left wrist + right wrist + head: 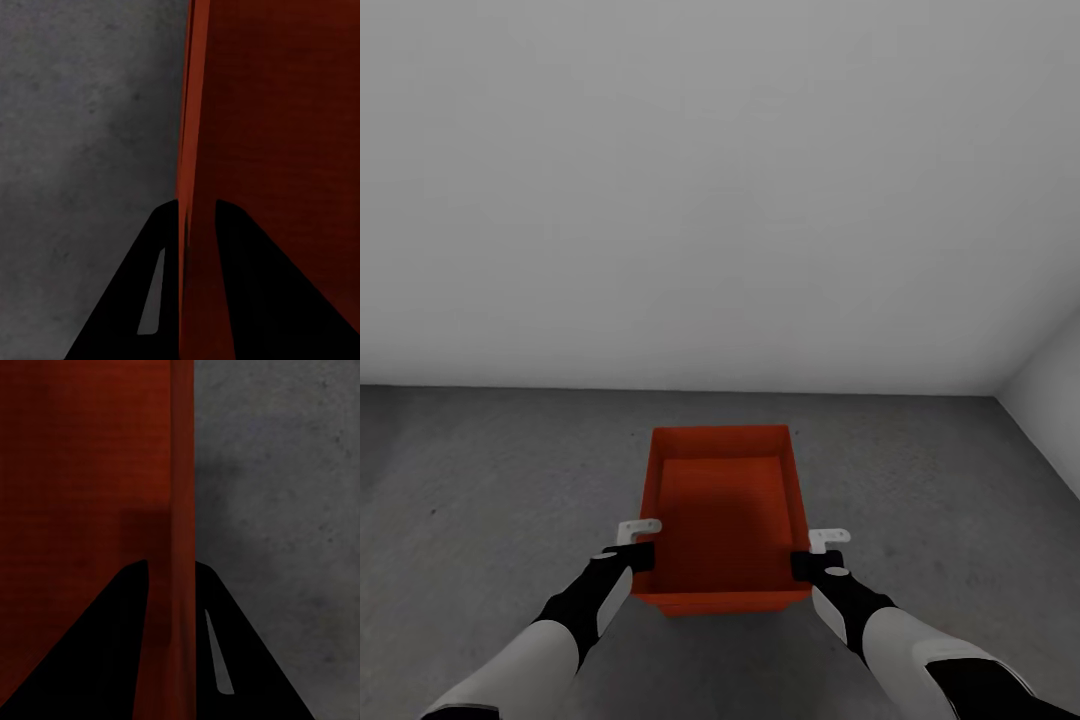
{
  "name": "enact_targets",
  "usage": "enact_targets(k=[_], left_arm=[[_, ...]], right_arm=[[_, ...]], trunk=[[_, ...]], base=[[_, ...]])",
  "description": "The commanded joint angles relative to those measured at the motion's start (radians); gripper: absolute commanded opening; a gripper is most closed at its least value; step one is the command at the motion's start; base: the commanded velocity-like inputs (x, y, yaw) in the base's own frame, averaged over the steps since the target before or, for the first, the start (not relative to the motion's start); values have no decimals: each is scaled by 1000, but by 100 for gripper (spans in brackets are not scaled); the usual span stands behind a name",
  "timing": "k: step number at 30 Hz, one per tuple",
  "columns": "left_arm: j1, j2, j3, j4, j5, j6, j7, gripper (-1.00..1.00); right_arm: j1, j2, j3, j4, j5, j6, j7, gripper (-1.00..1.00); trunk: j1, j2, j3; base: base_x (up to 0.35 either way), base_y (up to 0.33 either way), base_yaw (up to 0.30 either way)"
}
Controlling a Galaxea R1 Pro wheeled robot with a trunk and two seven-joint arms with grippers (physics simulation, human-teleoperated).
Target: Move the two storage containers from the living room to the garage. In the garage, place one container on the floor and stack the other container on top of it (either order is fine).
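Orange-red bin point(722, 515) sits in front of you over grey concrete floor point(490, 480), near a plain white wall point(720, 190); whether it rests on the floor or hangs above it, you cannot tell. The head view gives you the whole open bin and both arms. The wrist views give the pinch itself. Your left gripper point(196, 217) is closed to a narrow gap on the bin's left wall, one finger point(161, 247) outside, one inside. Your right gripper point(171, 574) clamps the right wall the same way.
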Motion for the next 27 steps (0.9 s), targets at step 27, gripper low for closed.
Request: enact_targets(k=[27], left_arm=[[0, 1, 9, 0, -6, 8, 55, -100]], right_arm=[[-1, -28, -25, -2, 11, -4, -58, -100]], trunk=[[69, -127, -57]], base=[[0, 0, 0]])
